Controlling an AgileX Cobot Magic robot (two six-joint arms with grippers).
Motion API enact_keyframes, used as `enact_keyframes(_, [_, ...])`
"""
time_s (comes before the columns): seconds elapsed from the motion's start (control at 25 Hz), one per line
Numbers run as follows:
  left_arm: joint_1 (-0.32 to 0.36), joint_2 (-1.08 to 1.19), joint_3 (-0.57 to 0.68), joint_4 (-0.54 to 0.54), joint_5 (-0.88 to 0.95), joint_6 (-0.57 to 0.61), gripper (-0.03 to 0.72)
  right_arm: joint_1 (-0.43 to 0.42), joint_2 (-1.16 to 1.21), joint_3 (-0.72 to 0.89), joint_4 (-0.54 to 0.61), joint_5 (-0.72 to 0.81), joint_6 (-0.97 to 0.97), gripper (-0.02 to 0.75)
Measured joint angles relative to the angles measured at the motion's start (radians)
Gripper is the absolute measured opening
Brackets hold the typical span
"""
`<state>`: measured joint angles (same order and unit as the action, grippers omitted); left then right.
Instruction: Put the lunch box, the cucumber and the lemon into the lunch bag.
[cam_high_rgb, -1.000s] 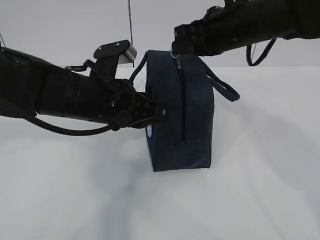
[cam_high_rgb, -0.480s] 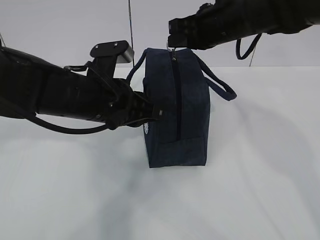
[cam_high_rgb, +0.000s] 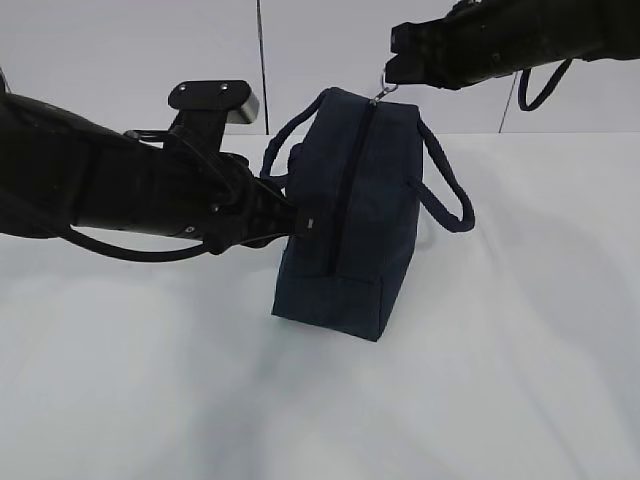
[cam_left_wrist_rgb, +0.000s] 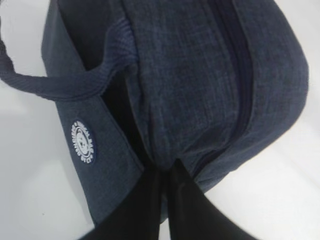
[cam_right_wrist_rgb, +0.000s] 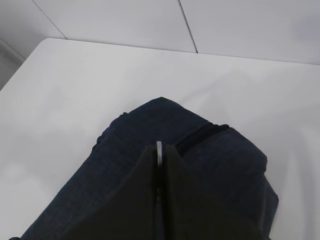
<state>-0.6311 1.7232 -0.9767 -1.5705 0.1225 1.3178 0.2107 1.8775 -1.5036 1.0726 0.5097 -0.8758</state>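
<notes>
The dark navy lunch bag (cam_high_rgb: 375, 210) stands tilted on the white table, its top leaning right. My left gripper (cam_high_rgb: 305, 222) is shut on a fold of fabric at the bag's left end. In the left wrist view that pinch (cam_left_wrist_rgb: 167, 169) sits below the zipper seam, beside the white round logo (cam_left_wrist_rgb: 83, 142). My right gripper (cam_high_rgb: 388, 76) is shut on the silver ring pull (cam_high_rgb: 381, 95) at the bag's top. The ring (cam_right_wrist_rgb: 159, 151) shows between the right gripper's (cam_right_wrist_rgb: 159, 149) tips. The zipper line looks closed. The lunch box, cucumber and lemon are out of view.
The white table (cam_high_rgb: 520, 360) spreads around the bag. One loop handle (cam_high_rgb: 452, 205) hangs off the bag's right side, another (cam_left_wrist_rgb: 45, 85) off its left. A pale wall stands behind, and the table's far edge (cam_right_wrist_rgb: 120, 44) is close behind the bag.
My right gripper has moved right with the ring pull, drawing the bag's top to the right. The bag went from upright to tilted. The left gripper has kept its pinch.
</notes>
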Motion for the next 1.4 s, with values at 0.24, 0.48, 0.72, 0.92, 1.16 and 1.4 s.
enact_keyframes(0.24, [-0.004,0.000,0.000,0.006,-0.078,0.002,-0.010,-0.017,0.019,-0.025,0.000,-0.018,0.000,0.000])
enact_keyframes(0.48, [-0.004,0.000,0.000,0.006,-0.155,0.002,-0.010,-0.025,0.109,-0.140,0.000,-0.013,0.027,0.000])
enact_keyframes(0.72, [-0.005,0.000,0.000,0.006,-0.262,0.002,-0.010,-0.049,0.180,-0.217,0.000,0.010,0.138,0.000])
enact_keyframes(0.92, [-0.005,0.000,0.000,0.017,-0.303,0.002,-0.010,-0.077,0.209,-0.225,0.002,0.033,0.214,0.000])
enact_keyframes(1.16, [-0.005,0.001,0.000,0.036,-0.347,0.002,-0.010,-0.108,0.229,-0.227,0.015,0.062,0.249,0.000])
enact_keyframes(1.4, [-0.005,0.001,0.000,0.060,-0.367,0.003,-0.010,-0.119,0.237,-0.229,0.015,0.081,0.253,0.000])
